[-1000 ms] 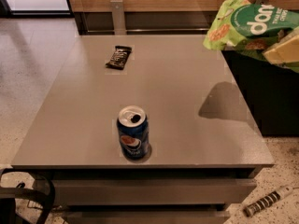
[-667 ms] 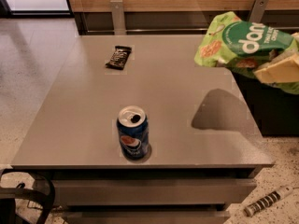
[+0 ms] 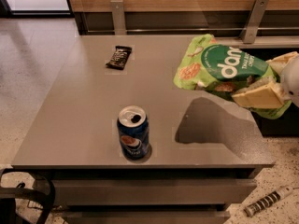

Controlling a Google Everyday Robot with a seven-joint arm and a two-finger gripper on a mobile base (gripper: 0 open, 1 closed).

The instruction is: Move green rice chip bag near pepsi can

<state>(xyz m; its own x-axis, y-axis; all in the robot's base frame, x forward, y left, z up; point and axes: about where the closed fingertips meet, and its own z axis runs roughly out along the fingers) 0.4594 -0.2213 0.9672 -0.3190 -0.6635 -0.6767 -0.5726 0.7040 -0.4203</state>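
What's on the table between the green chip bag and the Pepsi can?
Nothing: in the camera view only bare table and the bag's shadow separate the green rice chip bag, held over the table's right edge by the pincer, from the pepsi can.

Grey table [image 3: 84,115], flat square top, standing on speckled floor [image 3: 28,92]. Two things lie directly on top. Pepsi can [image 3: 133,139] is upright w/ tab open, close to front edge, a bit left of ctr. Dark candy bar wrapper [image 3: 118,57] lies flat near back edge, left of ctr, well apart from can. Bag's shadow [image 3: 210,125] falls on front-right part of top. Gripper [image 3: 271,78] hangs over right edge, clamped on green rice chip bag [image 3: 219,66], which is held off the surface, not touching top. On floor by front-right corner: striped rod-like item [image 3: 266,202].
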